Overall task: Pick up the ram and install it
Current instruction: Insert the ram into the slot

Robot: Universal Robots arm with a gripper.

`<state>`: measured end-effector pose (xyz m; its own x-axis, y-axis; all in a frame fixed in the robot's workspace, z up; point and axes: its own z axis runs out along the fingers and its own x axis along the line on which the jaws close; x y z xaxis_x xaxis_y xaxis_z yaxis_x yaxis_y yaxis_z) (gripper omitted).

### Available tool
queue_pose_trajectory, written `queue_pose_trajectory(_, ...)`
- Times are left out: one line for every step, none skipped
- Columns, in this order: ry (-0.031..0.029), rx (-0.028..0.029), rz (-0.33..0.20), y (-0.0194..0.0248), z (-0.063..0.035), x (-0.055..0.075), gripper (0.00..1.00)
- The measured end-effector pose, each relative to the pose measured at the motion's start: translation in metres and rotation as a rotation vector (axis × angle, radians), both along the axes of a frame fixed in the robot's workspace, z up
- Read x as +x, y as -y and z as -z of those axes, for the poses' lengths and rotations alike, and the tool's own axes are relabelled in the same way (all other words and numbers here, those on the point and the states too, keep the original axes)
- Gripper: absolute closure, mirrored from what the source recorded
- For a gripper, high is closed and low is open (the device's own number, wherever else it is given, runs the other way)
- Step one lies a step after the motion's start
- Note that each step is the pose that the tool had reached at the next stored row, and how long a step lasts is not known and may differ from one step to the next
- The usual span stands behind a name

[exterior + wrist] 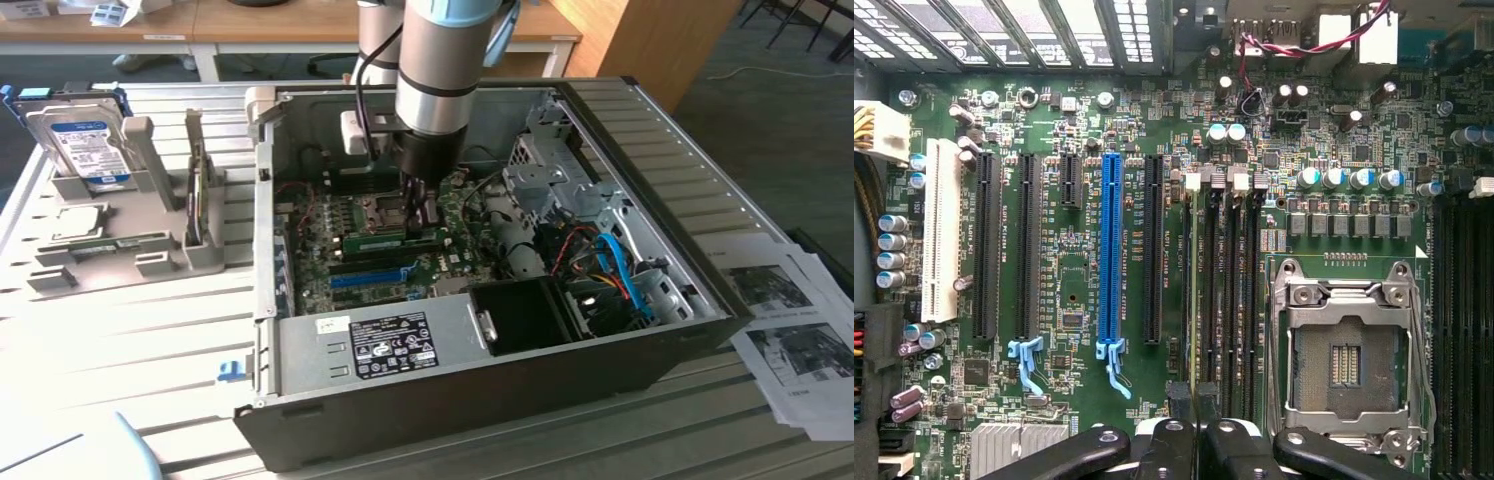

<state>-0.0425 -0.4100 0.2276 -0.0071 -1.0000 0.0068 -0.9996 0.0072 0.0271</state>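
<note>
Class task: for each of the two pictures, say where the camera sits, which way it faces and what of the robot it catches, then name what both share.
Exterior view: off the arm, above the open computer case, looking obliquely down into it; the arm reaches in, its gripper shut on the ram.
Wrist view: on the wrist, facing straight down at the motherboard; the gripper's black fingers show.
Shared: the motherboard, its blue slot and the gripper.

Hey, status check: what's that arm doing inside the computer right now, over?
Gripper shut on the ram. Ram upright on edge, down at the memory slots. Processor socket alongside, apart. Over.
</note>
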Motion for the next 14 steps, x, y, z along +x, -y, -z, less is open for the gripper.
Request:
queue_pose_trajectory(0.0,-0.0001,0.0,0.0,0.0,0.0,0.89)
queue_pose_trajectory(0.0,0.0,0.0,0.0,0.0,0.0,0.89)
queue_pose_trajectory(0.0,0.0,0.0,0.0,0.0,0.0,0.89)
queue_pose_trajectory(0.0,0.0,0.0,0.0,0.0,0.0,0.89)
queue_pose_trajectory(0.0,0.0,0.0,0.0,0.0,0.0,0.89)
queue_pose_trajectory(0.0,0.0,0.0,0.0,0.0,0.0,0.89)
queue_pose_trajectory(0.0,0.0001,0.0,0.0,0.0,0.0,0.88)
queue_pose_trajectory(0.0,0.0001,0.0,0.0,0.0001,0.0,0.88)
queue_pose_trajectory(0.0,0.0001,0.0,0.0,0.0001,0.0,0.88)
queue_pose_trajectory(0.0,0.0001,0.0,0.0,0.0,0.0,0.82)
queue_pose_trajectory(0.0,0.0001,0.0,0.0,0.0001,0.0,0.82)
queue_pose_trajectory(0.0,0.0001,0.0,0.0,0.0001,0.0,0.82)
queue_pose_trajectory(0.0,0.0001,0.0,0.0,0.0001,0.0,0.82)
queue_pose_trajectory(0.0,0.0001,0.0,0.0,0.0,0.0,0.82)
